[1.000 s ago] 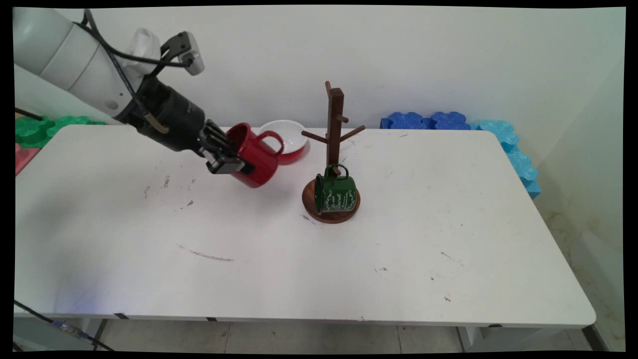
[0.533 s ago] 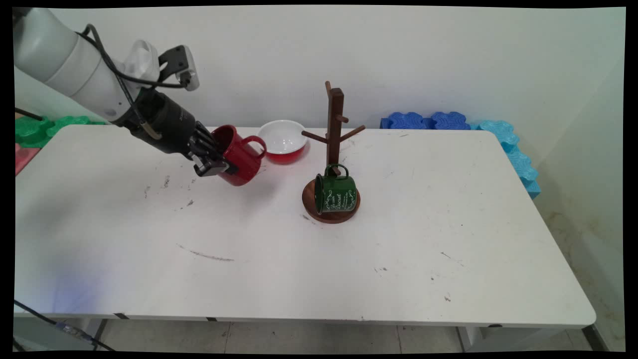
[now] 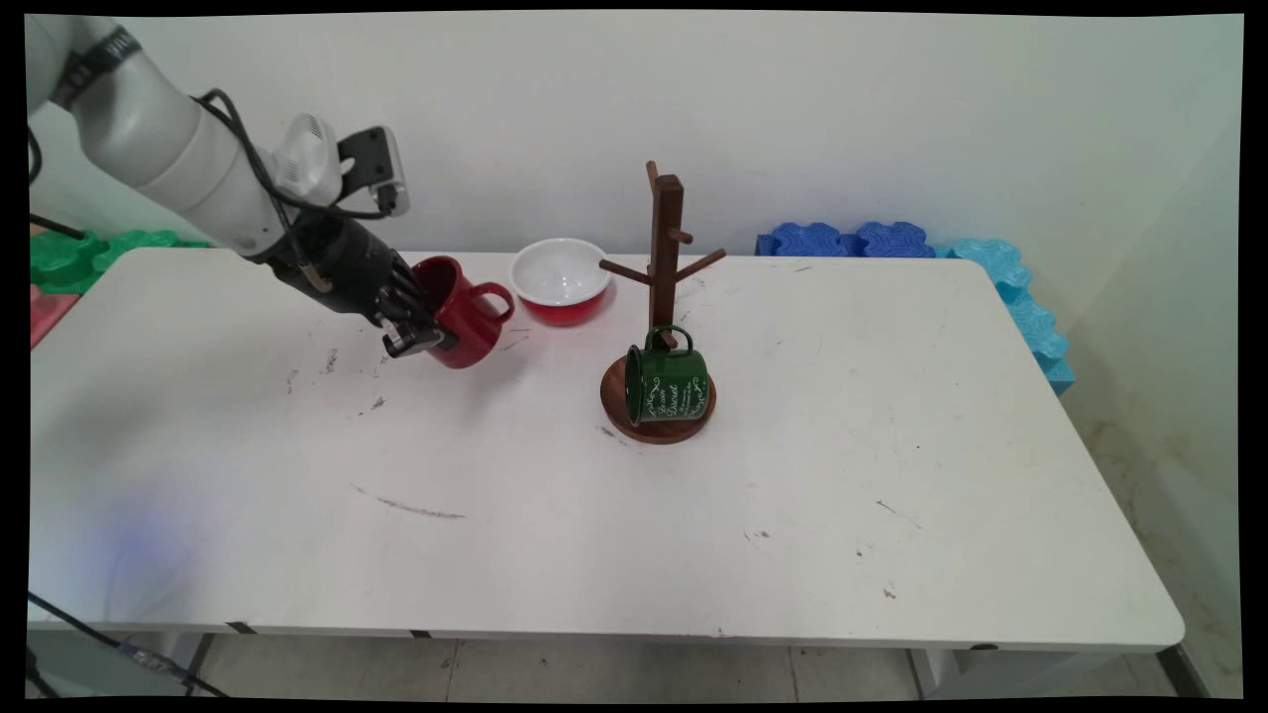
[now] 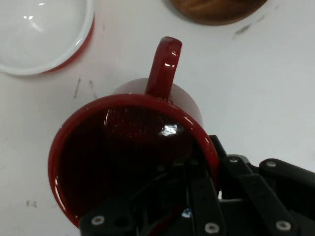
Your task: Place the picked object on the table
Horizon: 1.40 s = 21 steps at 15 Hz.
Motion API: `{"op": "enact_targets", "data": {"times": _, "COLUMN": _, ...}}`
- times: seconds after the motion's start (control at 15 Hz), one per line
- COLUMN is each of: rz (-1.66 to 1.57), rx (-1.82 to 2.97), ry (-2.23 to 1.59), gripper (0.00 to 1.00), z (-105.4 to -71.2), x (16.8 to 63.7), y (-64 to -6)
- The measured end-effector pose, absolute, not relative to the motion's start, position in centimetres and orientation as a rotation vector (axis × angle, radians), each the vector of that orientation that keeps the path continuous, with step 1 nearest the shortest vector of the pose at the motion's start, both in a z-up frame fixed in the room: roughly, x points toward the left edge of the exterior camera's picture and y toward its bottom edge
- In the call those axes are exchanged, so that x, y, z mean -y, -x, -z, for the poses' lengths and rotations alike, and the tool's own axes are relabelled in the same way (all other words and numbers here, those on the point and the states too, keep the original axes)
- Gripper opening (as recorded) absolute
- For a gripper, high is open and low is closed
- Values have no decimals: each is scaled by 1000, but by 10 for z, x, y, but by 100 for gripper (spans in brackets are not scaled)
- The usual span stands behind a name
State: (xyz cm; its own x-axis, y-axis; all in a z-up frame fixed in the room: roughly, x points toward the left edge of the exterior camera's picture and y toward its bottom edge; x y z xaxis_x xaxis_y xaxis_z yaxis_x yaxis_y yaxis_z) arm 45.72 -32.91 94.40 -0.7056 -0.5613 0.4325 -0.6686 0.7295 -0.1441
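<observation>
My gripper (image 3: 421, 332) is shut on the rim of a red mug (image 3: 461, 312), one finger inside it and one outside. The mug tilts toward the arm just above the table, at the back left, with its handle pointing right toward the bowl. In the hand view the red mug (image 4: 133, 147) fills the middle, handle away from me, and the gripper (image 4: 197, 196) clamps its near wall. A wooden mug tree (image 3: 666, 287) stands to the right, with a green mug (image 3: 669, 384) hanging from a low peg above its round base.
A red bowl with a white inside (image 3: 560, 280) sits just right of the mug, at the upper left in the hand view as the bowl (image 4: 39, 34). Blue foam blocks (image 3: 892, 241) line the back right edge, green ones (image 3: 89, 253) the back left.
The gripper has carried the red mug to the left and down toward the table, away from the mug tree, and the mug has turned more upright.
</observation>
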Motion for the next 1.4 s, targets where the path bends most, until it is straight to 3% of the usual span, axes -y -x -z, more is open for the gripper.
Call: {"op": "enact_targets", "data": {"times": 1.4, "rz": -389, "rx": 2677, "ry": -893, "gripper": 0, "z": -881, "x": 379, "y": -450}}
